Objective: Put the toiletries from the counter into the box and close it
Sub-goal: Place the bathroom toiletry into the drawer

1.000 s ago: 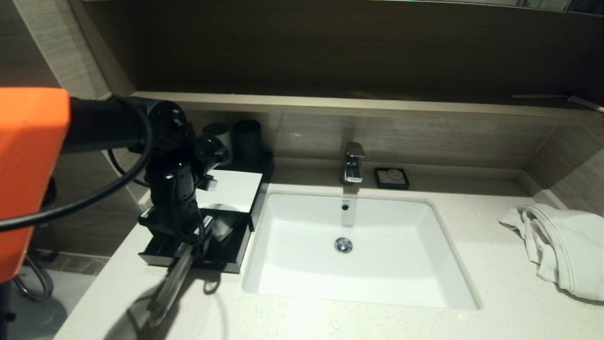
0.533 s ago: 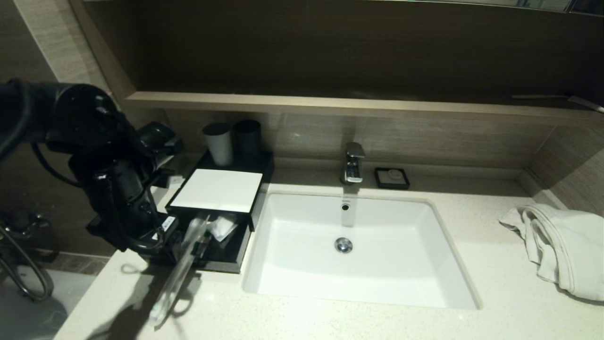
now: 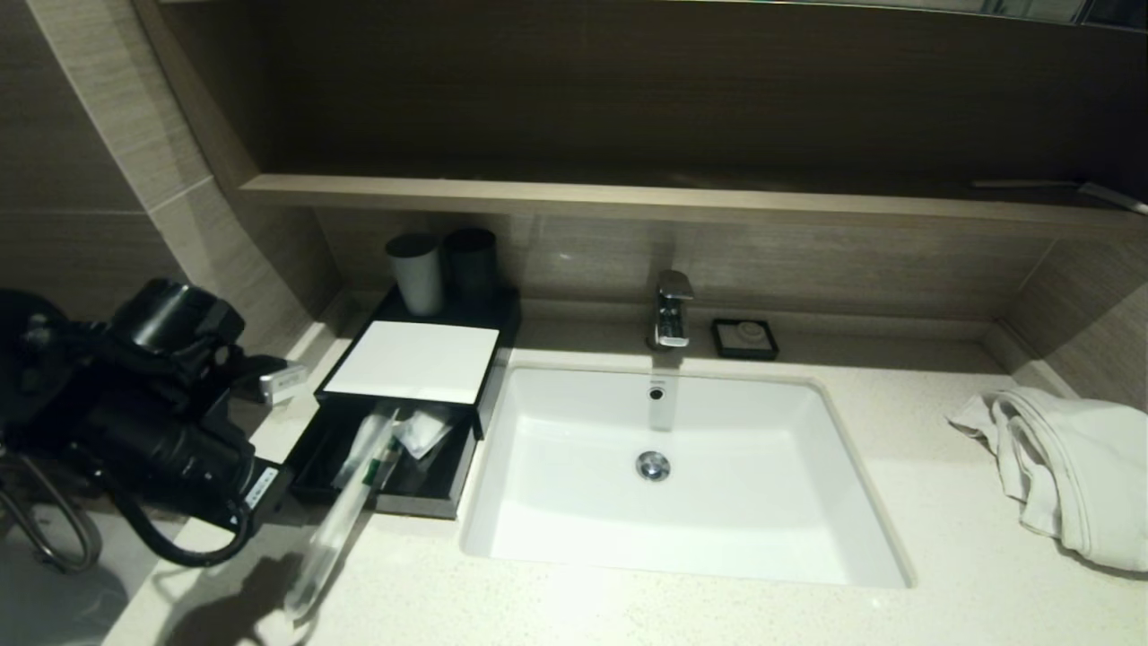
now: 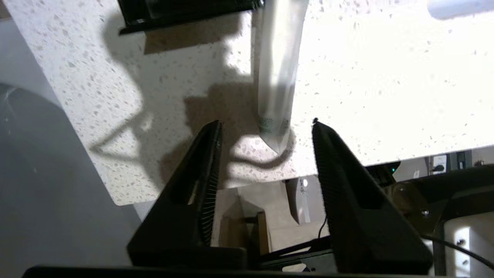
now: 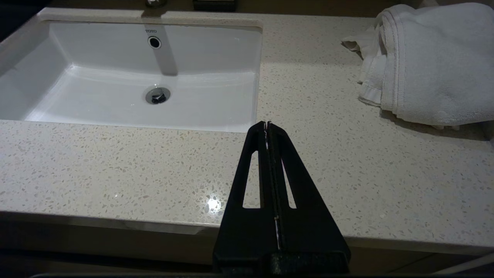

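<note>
Hovering my left claw [image 4: 266, 141] spread and empty by the sachet [image 3: 336, 529], since it hangs out of the box [image 3: 408, 363] drawer, blocking closing.

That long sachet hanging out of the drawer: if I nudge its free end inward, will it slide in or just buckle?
Likely slide in: the long sachet looks straight and fairly stiff. It seems light and may skate on the smooth counter. Its far end leans on the drawer edge, so it could pivot.
</note>
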### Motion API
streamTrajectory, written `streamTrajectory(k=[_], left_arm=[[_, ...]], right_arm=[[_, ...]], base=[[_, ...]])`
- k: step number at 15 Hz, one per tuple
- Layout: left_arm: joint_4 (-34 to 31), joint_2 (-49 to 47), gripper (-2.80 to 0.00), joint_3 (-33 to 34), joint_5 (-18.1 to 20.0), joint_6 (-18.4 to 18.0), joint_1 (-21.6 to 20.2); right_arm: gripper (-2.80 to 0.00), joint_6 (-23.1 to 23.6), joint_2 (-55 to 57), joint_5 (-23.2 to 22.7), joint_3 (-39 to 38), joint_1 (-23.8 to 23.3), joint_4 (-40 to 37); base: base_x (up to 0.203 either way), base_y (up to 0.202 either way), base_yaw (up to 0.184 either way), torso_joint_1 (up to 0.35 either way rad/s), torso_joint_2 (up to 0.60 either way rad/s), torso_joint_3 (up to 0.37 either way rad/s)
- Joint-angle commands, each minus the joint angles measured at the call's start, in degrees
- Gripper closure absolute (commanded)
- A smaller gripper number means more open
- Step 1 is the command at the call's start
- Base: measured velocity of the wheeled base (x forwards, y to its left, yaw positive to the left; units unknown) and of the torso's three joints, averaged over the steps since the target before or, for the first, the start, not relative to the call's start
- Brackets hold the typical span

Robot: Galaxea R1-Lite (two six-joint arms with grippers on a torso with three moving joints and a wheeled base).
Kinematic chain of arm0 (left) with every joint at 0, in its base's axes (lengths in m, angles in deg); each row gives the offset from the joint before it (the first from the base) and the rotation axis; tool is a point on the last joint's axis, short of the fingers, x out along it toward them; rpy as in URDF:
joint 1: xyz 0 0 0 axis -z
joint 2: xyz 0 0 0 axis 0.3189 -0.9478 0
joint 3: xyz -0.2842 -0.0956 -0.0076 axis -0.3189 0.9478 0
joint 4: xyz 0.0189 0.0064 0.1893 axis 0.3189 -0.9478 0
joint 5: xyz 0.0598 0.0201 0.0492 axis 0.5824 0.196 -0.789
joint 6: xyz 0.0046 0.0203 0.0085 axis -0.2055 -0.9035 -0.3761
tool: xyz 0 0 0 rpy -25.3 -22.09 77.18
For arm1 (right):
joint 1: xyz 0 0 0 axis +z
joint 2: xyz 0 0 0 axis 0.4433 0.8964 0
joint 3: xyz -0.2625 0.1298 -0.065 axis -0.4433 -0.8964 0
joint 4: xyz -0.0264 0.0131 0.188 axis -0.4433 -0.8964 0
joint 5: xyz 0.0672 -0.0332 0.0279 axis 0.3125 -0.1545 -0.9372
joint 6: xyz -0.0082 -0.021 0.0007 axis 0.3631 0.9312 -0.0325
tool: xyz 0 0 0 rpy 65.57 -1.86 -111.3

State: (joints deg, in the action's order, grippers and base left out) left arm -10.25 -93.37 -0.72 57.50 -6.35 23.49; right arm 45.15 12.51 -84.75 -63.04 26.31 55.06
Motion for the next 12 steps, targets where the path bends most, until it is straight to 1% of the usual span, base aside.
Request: streamTrajectory(k=[1, 3, 4, 6, 9, 12], left_arm=[[1.3, 3.0, 0.00, 3.2, 1.6, -0.2, -0.4], [3.3, 4.5, 0.00, 6.1, 5.2, -0.4, -0.3], [3.6, 4.8, 0.00, 7.5, 5.7, -1.2, -0.4], [4.6, 4.7, 0.00, 9.2, 5.7, -2.6, -0.5], [7.5, 4.7, 0.00, 11.4, 5.7, -3.4, -0.8], [9.9, 4.9, 0.00, 14.1, 5.7, -6.1, -1.5]], right_arm=[[0.00, 0.0, 0.0, 0.0, 0.0, -0.1, 0.0], [0.00, 0.0, 0.0, 0.0, 0.0, 0.0, 0.0], [0.00, 0.0, 0.0, 0.0, 0.0, 0.0, 0.0], [0.00, 0.0, 0.0, 0.0, 0.0, 0.0, 0.0], [0.00, 0.0, 0.0, -0.1, 0.0, 0.0, 0.0], [0.00, 0.0, 0.0, 0.0, 0.0, 0.0, 0.0]], base=[[0.000, 0.000, 0.000, 0.000, 0.00, 0.000], [0.000, 0.000, 0.000, 0.000, 0.00, 0.000], [0.000, 0.000, 0.000, 0.000, 0.00, 0.000], [0.000, 0.000, 0.000, 0.000, 0.00, 0.000], [0.000, 0.000, 0.000, 0.000, 0.00, 0.000], [0.000, 0.000, 0.000, 0.000, 0.00, 0.000]])
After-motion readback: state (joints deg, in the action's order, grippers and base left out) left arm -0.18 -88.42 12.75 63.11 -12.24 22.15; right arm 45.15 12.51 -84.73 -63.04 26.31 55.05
